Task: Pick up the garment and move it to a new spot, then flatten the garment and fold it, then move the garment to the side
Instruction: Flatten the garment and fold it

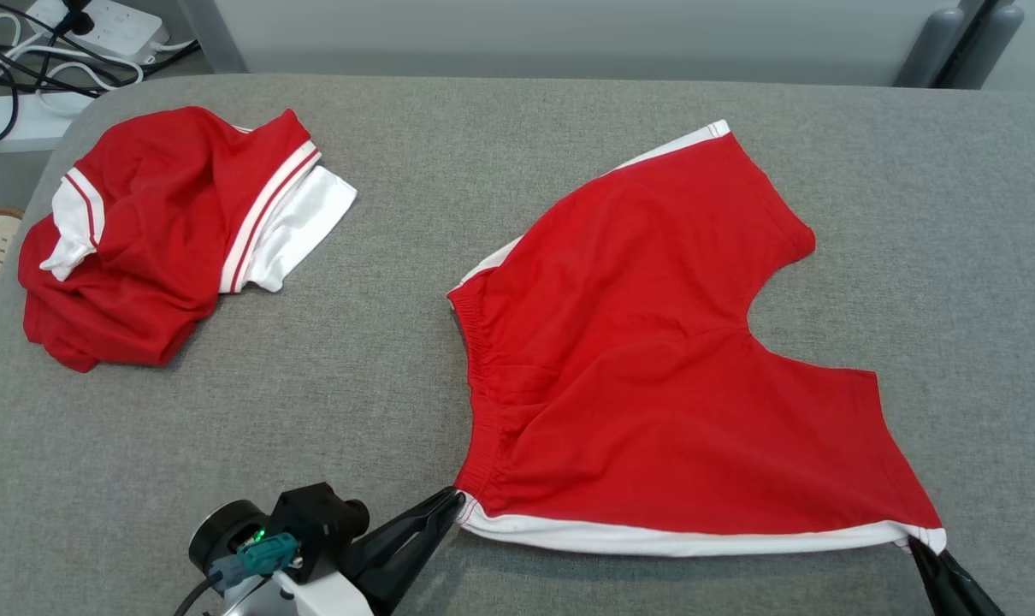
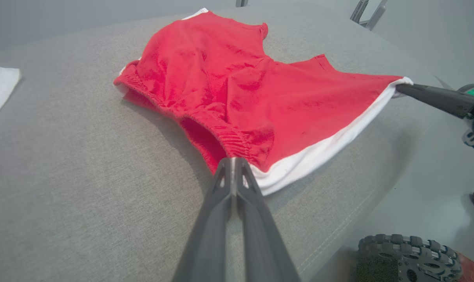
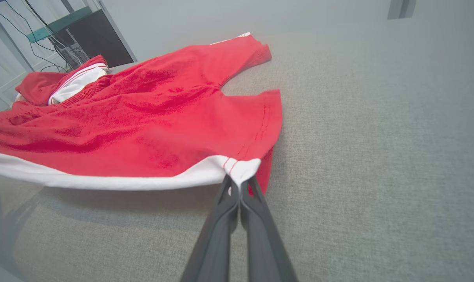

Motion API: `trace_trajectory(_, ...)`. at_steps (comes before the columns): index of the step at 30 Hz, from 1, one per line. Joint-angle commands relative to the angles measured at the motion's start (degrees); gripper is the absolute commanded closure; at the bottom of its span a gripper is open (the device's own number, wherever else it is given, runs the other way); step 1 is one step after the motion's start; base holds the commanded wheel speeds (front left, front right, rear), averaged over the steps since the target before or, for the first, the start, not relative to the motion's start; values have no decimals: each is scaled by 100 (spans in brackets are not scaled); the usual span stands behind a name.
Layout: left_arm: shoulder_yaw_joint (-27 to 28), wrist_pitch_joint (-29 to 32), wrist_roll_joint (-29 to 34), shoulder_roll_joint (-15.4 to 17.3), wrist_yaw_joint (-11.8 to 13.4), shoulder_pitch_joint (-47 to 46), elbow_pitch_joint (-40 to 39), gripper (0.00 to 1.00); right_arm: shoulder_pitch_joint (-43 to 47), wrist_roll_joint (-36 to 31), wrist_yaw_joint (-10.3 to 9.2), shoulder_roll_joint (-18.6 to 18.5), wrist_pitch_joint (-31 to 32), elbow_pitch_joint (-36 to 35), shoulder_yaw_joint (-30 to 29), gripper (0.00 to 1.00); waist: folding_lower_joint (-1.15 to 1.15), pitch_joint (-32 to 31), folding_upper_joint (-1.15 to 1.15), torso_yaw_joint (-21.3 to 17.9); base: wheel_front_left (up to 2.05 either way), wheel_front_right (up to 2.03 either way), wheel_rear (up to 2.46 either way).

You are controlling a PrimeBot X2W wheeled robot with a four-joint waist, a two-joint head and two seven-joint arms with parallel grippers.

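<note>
Red shorts [image 1: 654, 359] lay right of centre in the head view, spread from 1 o'clock down to 5 o'clock. They were soft matte jersey knit with a few shallow creases. The gathered elastic waistband [image 1: 483, 376] was on the 9 o'clock side. A broad white band [image 1: 697, 539] ran along the near side seam, with a thinner white strip on the far edge. The two leg openings faced 3 o'clock with a curved notch between them.

The near edge was stretched taut and held a little off the cloth, with shadow under it in the wrist views. The left gripper [image 1: 453, 500], at 7 o'clock, had its fingers pressed together on the waistband corner. The right gripper [image 1: 915, 543], at 5 o'clock, had its fingers pinched together on the white hem corner.

The surface [image 1: 355, 385] was grey woven fabric, flat, with a rounded corner at 11 o'clock. A crumpled garment [image 1: 158, 239], red with white striped trim, sat at 10 o'clock, well apart from the shorts. A white power strip [image 1: 98, 26] and cables [image 1: 21, 77] lay past the corner at 11 o'clock. A toothed grey wheel [image 2: 409, 258] showed at 5 o'clock in the left wrist view.
</note>
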Motion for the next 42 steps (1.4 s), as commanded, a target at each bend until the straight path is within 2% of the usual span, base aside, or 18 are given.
trace_trajectory(1, 284, -121, -27, 98, -39, -222, -193, 100, -62, -84, 0, -168, -78, -195, -40, 100, 0, -31, 0, -7, 0, 0, 0)
trace_trajectory(7, 383, -320, -145, -48, -134, -467, -56, 100, -516, -484, 0, -100, 89, -171, -357, 100, 0, -31, 0, -62, 0, 0, 0)
trace_trajectory(13, 443, -682, -158, -310, -320, -985, 575, 100, -1652, -838, 0, 61, 441, 276, -325, 100, 0, 107, 0, -80, 0, 0, 0)
trace_trajectory(24, 568, -1668, -15, -900, -528, -2278, 2259, 100, -4074, -1219, 0, 335, 365, 2238, 116, 100, 0, 539, 0, 103, 0, 0, 0)
trace_trajectory(25, 568, -1668, -15, -900, -528, -2278, 2259, 100, -4074, -1219, 0, 335, 365, 2238, 116, 100, 0, 539, 0, 103, 0, 0, 0)
trace_trajectory(30, 493, -2012, 9, -1164, -598, -2816, 2995, 100, -5062, -1353, 0, 394, 205, 3186, 208, 100, 0, 730, 0, 220, 0, 0, 0)
trace_trajectory(42, 234, -2458, 1, -1694, -668, -3841, 4417, 100, -6932, -1434, 0, 439, 15, 4992, 949, 100, 0, 1163, 0, 560, 0, 0, 0)
